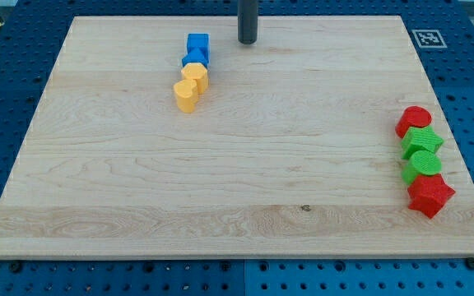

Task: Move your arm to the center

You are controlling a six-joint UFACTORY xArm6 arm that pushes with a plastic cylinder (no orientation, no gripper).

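Observation:
My tip is at the view's top, just right of the middle, resting on the wooden board. To its left stands a blue cube with a second blue block touching it below. Under those sit two yellow blocks, one above the other, all in one tight column. The tip is apart from the blue cube, a short gap to its right.
At the view's right edge a column of blocks stands close together: a red cylinder, a green star-like block, a green cylinder and a red star-like block. A marker tag sits at the top right corner.

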